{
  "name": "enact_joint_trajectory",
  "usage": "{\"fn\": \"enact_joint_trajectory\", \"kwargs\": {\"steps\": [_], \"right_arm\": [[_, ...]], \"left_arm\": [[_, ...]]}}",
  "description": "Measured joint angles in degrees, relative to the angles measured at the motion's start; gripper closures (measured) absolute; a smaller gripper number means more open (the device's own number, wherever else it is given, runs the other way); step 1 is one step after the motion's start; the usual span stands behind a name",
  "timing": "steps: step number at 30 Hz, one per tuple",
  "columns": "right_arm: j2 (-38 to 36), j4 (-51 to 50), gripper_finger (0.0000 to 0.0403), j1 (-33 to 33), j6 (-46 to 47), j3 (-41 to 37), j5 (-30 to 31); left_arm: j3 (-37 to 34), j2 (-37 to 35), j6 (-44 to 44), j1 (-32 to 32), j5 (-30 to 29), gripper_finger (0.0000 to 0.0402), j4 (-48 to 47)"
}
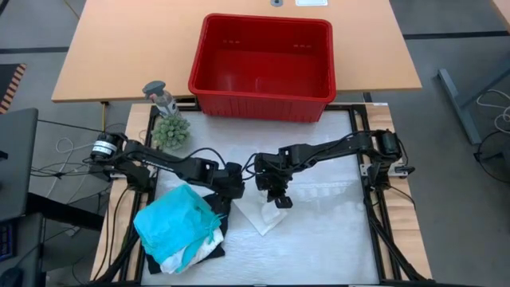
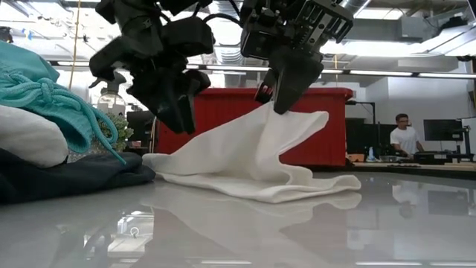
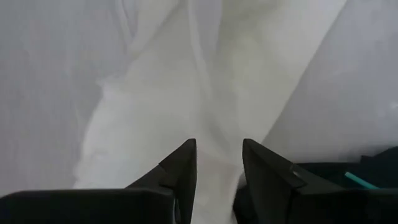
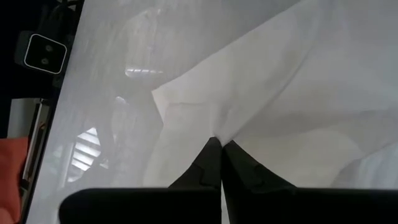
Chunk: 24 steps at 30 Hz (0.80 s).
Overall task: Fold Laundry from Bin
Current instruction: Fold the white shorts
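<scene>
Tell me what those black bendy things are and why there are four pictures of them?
They are two robot arms, each ending in a two-finger pincher called a gripper. Four cameras look at the same moment. One looks straight down from above, one sits low at table height, and one rides on each arm's wrist.

On the white table lies a white cloth. The right gripper is shut on one part of it and lifts it up like a little tent. The left gripper has its fingers apart just over the same cloth, not pinching it.

Beside them sits a pile of laundry: teal on top, white and black underneath. Farther back stand a red bin, a small green plant and a spray bottle. A person is far off in the room.
</scene>
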Motion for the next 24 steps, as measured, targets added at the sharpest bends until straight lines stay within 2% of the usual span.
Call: {"fn": "enact_joint_trajectory", "kwargs": {"steps": [6, 17, 21, 24], "right_arm": [[0.00, -0.32, 0.0375, -0.08, -0.25, 0.00, -0.02], [0.00, -0.33, 0.0375, -0.11, 0.00, 0.00, -0.02], [0.02, -0.35, 0.0375, -0.11, 0.07, 0.00, -0.02], [0.01, -0.39, 0.0375, -0.11, 0.23, 0.00, -0.03]], "left_arm": [[-2.63, 0.02, -2.59, -0.25, -0.23, 0.0283, 1.92], [-7.46, 0.04, -2.55, -2.08, -4.86, 0.0283, 7.38], [-7.53, 0.04, -3.14, -2.05, -10.62, 0.0283, 7.26], [-7.53, 0.91, -2.58, -1.67, -9.05, 0.0283, 7.97]]}}
